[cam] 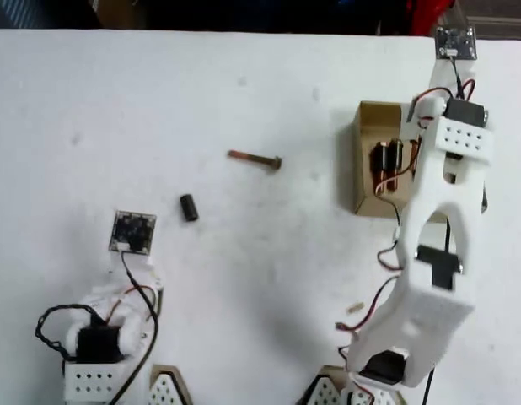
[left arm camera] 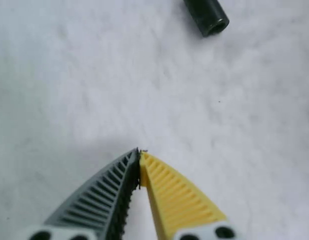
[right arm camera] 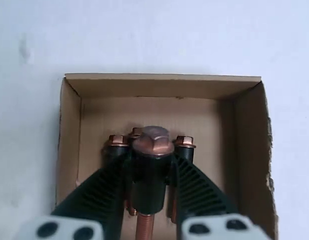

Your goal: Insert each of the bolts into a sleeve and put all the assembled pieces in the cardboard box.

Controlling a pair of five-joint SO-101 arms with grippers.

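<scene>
High view, cardboard box (cam: 362, 160): open-topped, on white table (cam: 244, 84); right arm (cam: 437, 245) stretches over it & covers one side.
Right wrist view, R gripper (right arm camera: 148, 162): over the box interior, fingers clamped on an assembled piece.
Held piece (right arm camera: 147, 190): copper bolt thru black sleeve. Hex head at the fingertip end; shank sticks out the sleeve's other end twd the wrist. Within the box outline, can't tell if it touches the box floor.
Stored pieces (right arm camera: 184, 142): three more copper heads w/ dark sleeves, inside the box, side by side just behind the Held piece. Also seen in high view (cam: 387, 160) inside the box walls.
Loose bolt (cam: 255, 159): flat on table, outside the box, well apart from its uncovered side.
Loose sleeve (cam: 188, 207): black, lying on its side, farther from the box than the Loose bolt & apart from it. Open end shows in left wrist view (left arm camera: 205, 15).
L gripper (left arm camera: 139, 155): grey & yellow fingers together, tips touching, nothing btwn them. Low over table, well apart from the box; Loose sleeve lies ahead of the tips, not touching.
Left arm (cam: 100, 337): at table edge, farther from the box than both loose parts.
</scene>
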